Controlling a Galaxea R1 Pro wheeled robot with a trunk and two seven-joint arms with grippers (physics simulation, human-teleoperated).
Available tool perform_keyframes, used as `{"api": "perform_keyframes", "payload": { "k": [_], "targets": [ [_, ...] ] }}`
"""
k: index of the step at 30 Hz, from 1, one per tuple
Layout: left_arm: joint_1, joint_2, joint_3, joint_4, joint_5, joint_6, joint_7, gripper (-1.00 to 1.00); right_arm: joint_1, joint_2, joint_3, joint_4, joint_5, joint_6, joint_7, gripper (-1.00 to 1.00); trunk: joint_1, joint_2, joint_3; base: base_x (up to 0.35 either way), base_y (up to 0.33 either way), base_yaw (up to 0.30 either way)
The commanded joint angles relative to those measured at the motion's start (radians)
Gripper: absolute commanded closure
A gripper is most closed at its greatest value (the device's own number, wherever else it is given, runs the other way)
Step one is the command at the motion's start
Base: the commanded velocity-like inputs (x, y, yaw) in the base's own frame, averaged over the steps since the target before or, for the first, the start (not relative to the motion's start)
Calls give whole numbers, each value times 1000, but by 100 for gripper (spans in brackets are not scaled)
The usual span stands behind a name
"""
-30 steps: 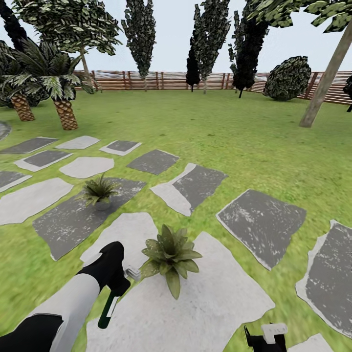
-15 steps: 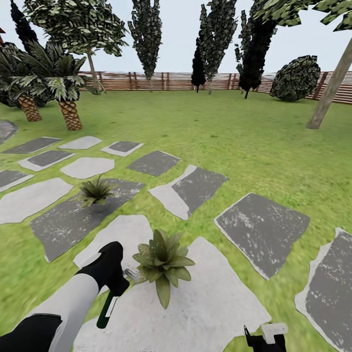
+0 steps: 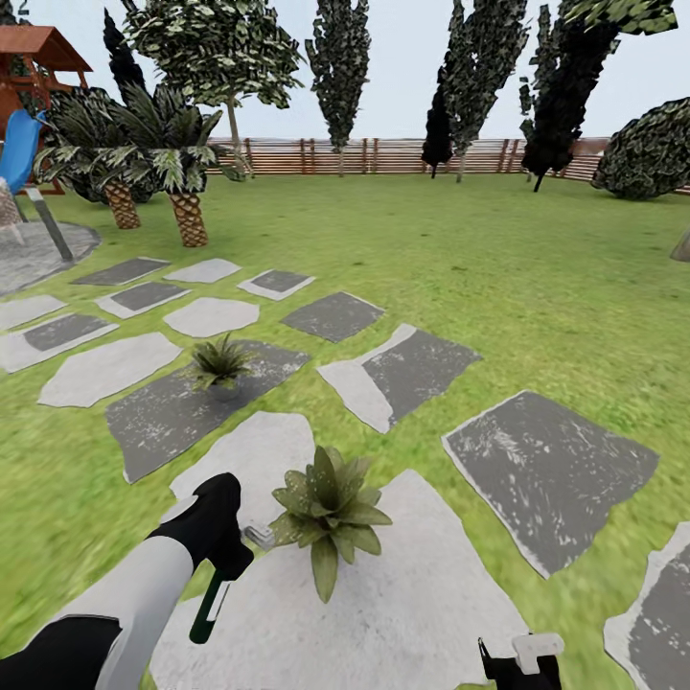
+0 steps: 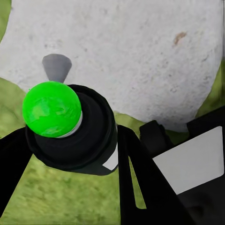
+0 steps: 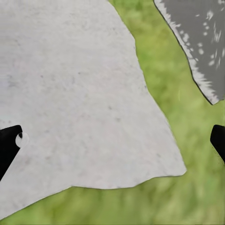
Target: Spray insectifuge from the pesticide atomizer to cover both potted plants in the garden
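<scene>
A: Left gripper (image 3: 228, 561) is clamped on the slim dark-green spray bottle with the white label (image 3: 209, 602), its whitish nozzle just beside the near rosette of pointed green leaves (image 3: 329, 511) on the pale grey stepping stone (image 3: 402, 613).

B: Nozzle's very close. My worry: spray wets one side only, leaving leaves uncovered.

A: And the far rosette (image 3: 220, 361) sits well apart on the dark slab (image 3: 172, 422).

B: Right gripper (image 3: 520, 663), fingers apart, holds nothing.

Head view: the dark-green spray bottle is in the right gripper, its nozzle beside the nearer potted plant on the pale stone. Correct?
Not quite. In the head view, the left gripper holds the dark-green spray bottle; the right gripper holds nothing. The nozzle is beside the nearer potted plant on the pale stone.
</scene>
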Motion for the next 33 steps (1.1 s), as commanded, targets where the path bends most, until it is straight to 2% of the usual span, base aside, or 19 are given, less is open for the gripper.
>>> {"api": "perform_keyframes", "payload": {
  "k": [1,5,10,21,26,33],
  "targets": [
    [-1,0,-2,-5,-10,5,-11,100,0,0,9,0,-10,-2,-1,-100,0,0,-1,0,-255,135],
    [-5,-8,-7,-44,-11,5,-12,100,1,0,9,0,-10,-2,-1,-100,0,0,-1,0,-233,31],
    [-14,-12,-9,-72,-11,6,-13,100,1,0,9,0,-10,-2,-1,-100,0,0,-1,0,-28,1],
    [-7,-11,-5,-72,-11,5,-16,100,1,0,9,0,-10,-2,-1,-100,0,0,-1,51,-73,0],
    [-7,-10,-5,-72,-11,5,-14,100,1,0,9,0,-10,-2,-1,-100,0,0,-1,-137,-180,0],
    [-3,-4,-6,-60,-11,4,-12,100,1,0,9,0,-10,-2,-1,-100,0,0,-1,-27,-20,7]
  ]
}}
